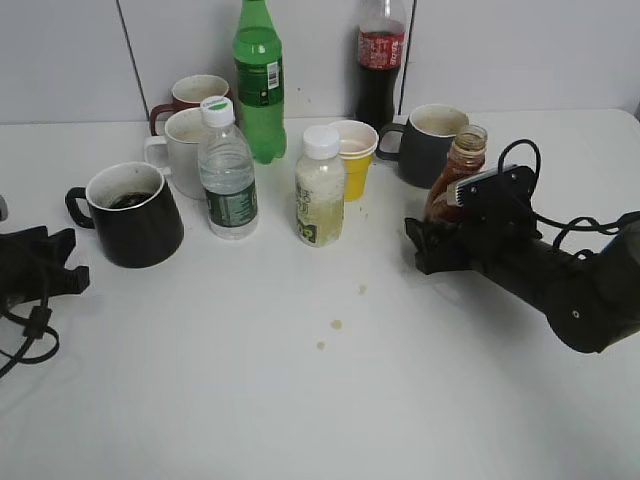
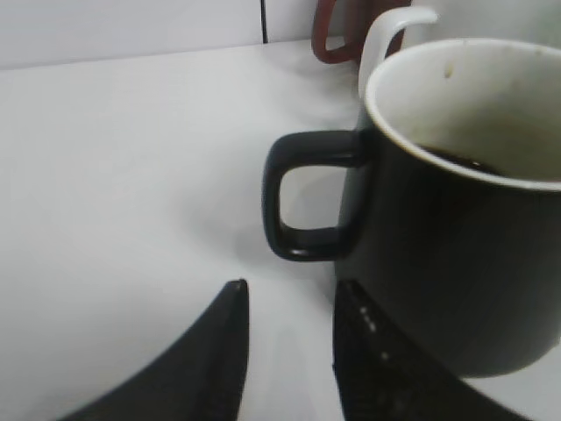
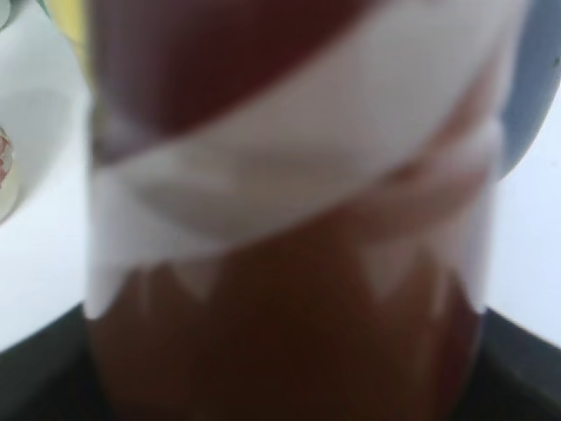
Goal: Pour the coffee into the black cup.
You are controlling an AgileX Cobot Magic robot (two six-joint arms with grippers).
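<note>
Coffee bottle [image 1: 461, 172] stands upright on the white tabletop [image 1: 330, 390], just in front of the dark grey mug [image 1: 428, 143]. Right gripper [image 1: 440, 240] jaws are opening around its lower body; the label fills the right wrist view. Black cup [image 1: 133, 213] sits well to the left of the bottle, dark liquid inside. Left gripper [image 2: 289, 351] jaws released, near the cup's handle [image 2: 302, 197].

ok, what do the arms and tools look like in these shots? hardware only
Both arms are matte black. The right arm has a thick rounded link, loose black cables looping over it, and a small pale-faced block near the wrist. The right tool is black and angular. The left tool shows two curved, tapering black fingers; black cable trails beside it in the exterior view. No markings visible.
</note>
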